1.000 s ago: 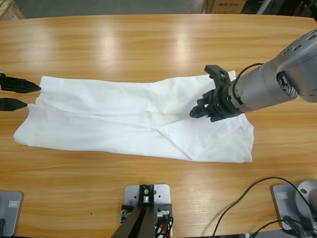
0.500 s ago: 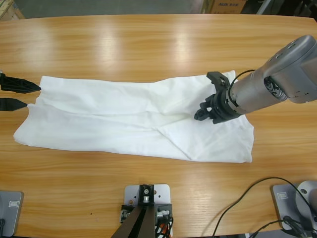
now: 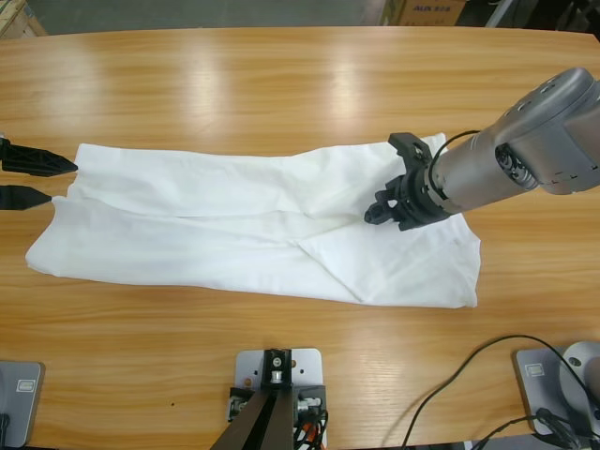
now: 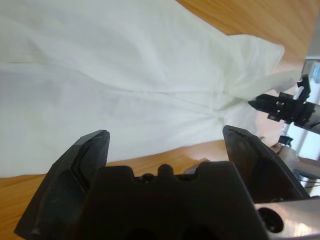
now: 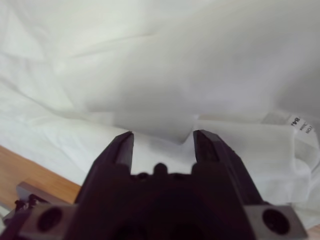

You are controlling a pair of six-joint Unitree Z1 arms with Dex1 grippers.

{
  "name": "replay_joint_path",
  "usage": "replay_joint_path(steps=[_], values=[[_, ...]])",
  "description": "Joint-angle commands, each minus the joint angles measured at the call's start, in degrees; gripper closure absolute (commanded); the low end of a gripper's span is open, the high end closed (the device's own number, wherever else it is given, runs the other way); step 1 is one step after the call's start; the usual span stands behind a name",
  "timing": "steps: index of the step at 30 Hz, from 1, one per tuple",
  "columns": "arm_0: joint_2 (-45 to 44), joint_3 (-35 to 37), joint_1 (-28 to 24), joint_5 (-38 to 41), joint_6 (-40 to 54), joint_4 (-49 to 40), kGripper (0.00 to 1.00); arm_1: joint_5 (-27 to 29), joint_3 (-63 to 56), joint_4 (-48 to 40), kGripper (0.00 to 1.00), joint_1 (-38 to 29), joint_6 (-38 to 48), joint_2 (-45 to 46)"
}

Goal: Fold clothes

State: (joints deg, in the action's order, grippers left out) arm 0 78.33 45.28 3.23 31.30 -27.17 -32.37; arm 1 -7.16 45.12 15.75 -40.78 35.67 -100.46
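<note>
The clothes are one white T-shirt, folded into a long band that lies flat across the table from left to right. My left gripper is open at the shirt's left end, raised above the table, and its own view looks along the white cloth between spread jaws. My right gripper hangs open just over the shirt's right part, beside a diagonal fold. In the right wrist view its jaws stand apart close above the fabric, gripping nothing. A small printed label shows at the right.
The wooden table runs bare behind and in front of the shirt. Black cables loop at the front right corner. Cardboard boxes stand beyond the far edge. My right gripper's tip shows far off in the left wrist view.
The right arm has dipped and shifted slightly over the shirt's right part, its gripper staying near the same spot. The left gripper and the shirt have not moved.
</note>
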Motion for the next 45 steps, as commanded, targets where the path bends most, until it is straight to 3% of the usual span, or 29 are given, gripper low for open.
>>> replay_joint_path(steps=[1,6,8,9,22,32,45], values=[[-1.3,-1.8,0.5,-0.8,0.4,-0.9,0.128,0.0,-0.8,-2.6,0.509,0.6,-1.8,-1.5],[-1.4,-1.8,0.5,-0.8,0.4,-0.9,0.128,-0.5,-1.4,-3.7,0.556,0.6,-1.9,-2.4],[-1.4,-1.8,0.5,-0.8,0.4,-0.9,0.128,-0.6,-1.4,-3.6,0.917,0.6,-2.0,-2.5],[-1.4,-1.8,0.5,-0.8,0.4,-0.9,0.128,-0.5,-1.4,-3.6,0.992,0.6,-2.1,-2.5],[-1.3,-1.8,0.5,-0.8,0.4,-0.9,0.128,1.1,-1.2,0.5,1.0,0.6,-3.5,-1.5],[-1.6,-1.8,0.8,-0.8,0.4,-0.9,0.128,1.0,7.9,16.0,1.0,0.6,-4.3,9.8],[-2.0,-1.8,0.8,-0.8,0.4,-1.3,0.128,-10.8,15.3,18.7,1.0,-1.6,-7.6,4.3]])
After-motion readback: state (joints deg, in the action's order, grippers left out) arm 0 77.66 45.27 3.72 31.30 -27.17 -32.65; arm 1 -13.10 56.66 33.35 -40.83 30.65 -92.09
